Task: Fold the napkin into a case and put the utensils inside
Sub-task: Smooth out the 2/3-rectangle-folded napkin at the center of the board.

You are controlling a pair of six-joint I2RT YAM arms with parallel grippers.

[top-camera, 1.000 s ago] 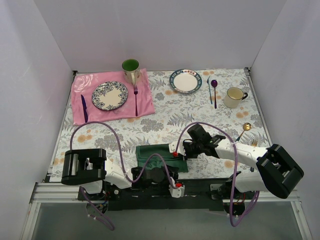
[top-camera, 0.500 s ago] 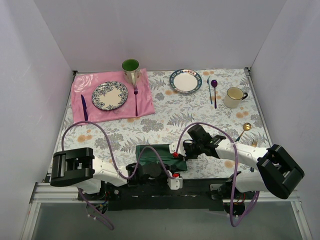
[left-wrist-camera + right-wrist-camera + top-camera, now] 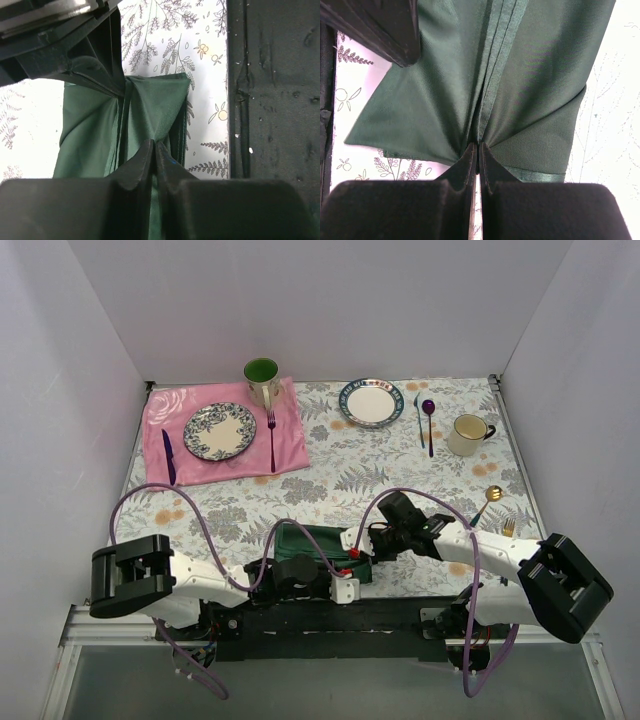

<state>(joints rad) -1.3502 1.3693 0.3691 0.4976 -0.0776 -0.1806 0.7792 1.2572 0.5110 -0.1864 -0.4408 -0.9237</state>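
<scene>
Floral tablecloth (image 3: 330, 480), near edge: dark green soft cloth napkin (image 3: 318, 541), partly folded, pinched between left gripper (image 3: 153, 146) and right gripper (image 3: 478, 146); slim gold-headed utensils (image 3: 493, 494) lie well apart, not yet inserted.

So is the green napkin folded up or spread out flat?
Folded. The napkin shows stacked layers and creases in both wrist views, and from above it looks like a small bundle, not a flat sheet.

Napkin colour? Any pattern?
Dark green, plain; the napkin shows best in the right wrist view.
</scene>
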